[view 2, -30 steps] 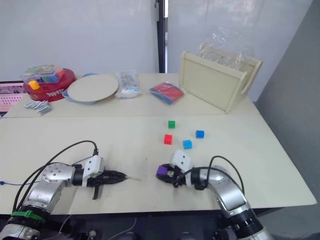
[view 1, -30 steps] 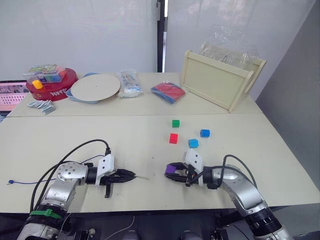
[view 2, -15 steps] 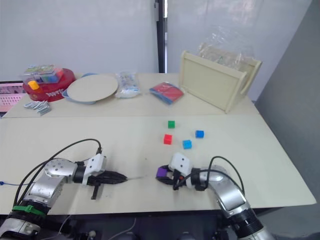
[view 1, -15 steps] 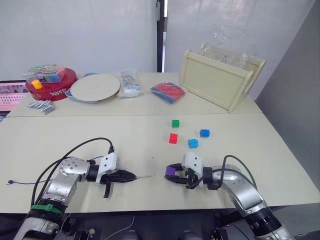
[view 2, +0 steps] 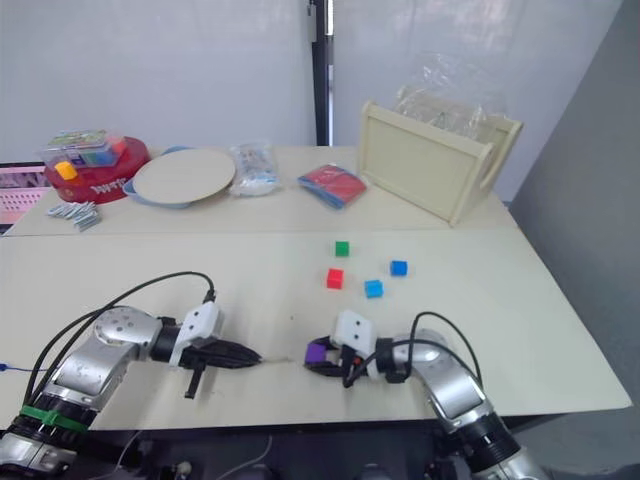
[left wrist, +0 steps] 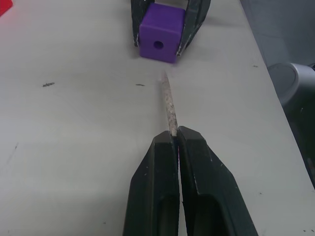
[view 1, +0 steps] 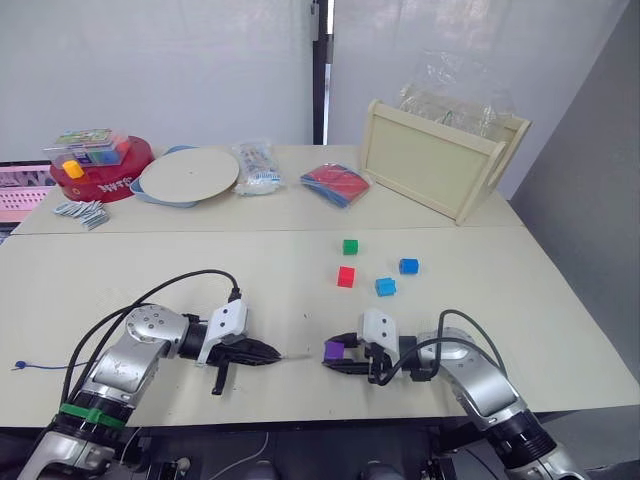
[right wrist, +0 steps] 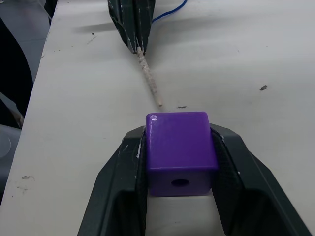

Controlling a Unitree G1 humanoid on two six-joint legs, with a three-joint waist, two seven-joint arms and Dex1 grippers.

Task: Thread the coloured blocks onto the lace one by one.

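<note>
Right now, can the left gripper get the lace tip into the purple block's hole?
Probably yes: the left gripper points the lace tip at the purple block, bare table between, though slightly off the hole's line.

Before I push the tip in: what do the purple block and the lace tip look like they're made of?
The purple block looks like smooth moulded plastic or painted wood: even colour, rounded edges, a small glint at one corner, a clean round hole. The lace tip looks like stiffened or coated cord, pale, rough and speckled, holding straight out from the left gripper.
</note>
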